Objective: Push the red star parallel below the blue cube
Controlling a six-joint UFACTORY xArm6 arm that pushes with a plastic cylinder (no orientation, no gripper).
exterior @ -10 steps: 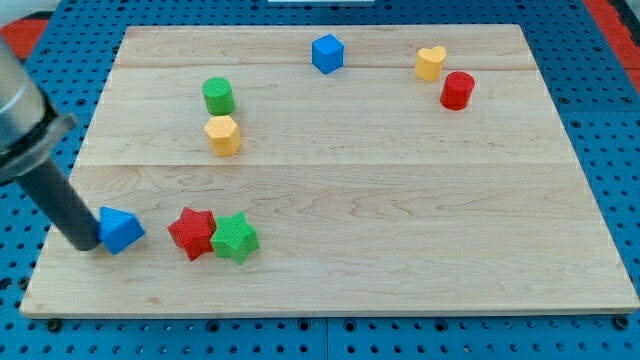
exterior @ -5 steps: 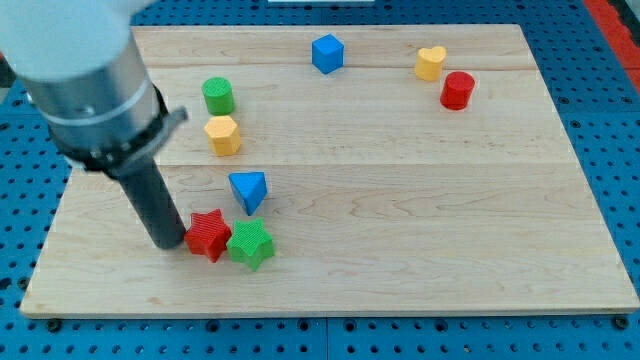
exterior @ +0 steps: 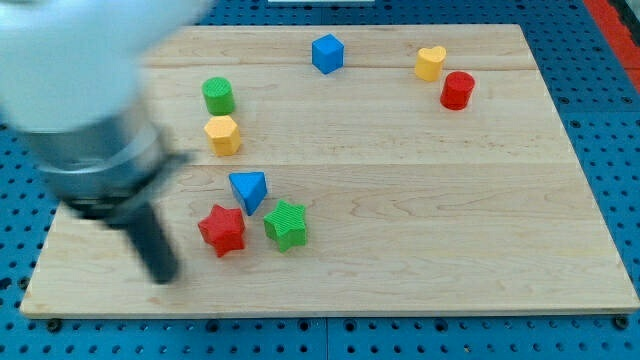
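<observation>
The red star lies low on the wooden board, toward the view's left; it is ridged on its sides, as is the green star just to the view's right of it, a narrow gap between them. No writing or label can be read on any block or on the board. Above the red star and slightly to the view's right sits a blue wedge-like block, very near it. My tip is down on the board to the view's left of the red star and a little lower, clear of it; the rod and the arm above are blurred, so the tip's edges are hard to make out. There are no fingers, only the rod. Farther up from the red star stand a yellow faceted block and a green cylinder. The blue cube sits far above the red star near the top edge. A yellow heart and a red cylinder lie well off toward the view's upper right. The board shows pale plank grain and rests on a blue perforated surface.
</observation>
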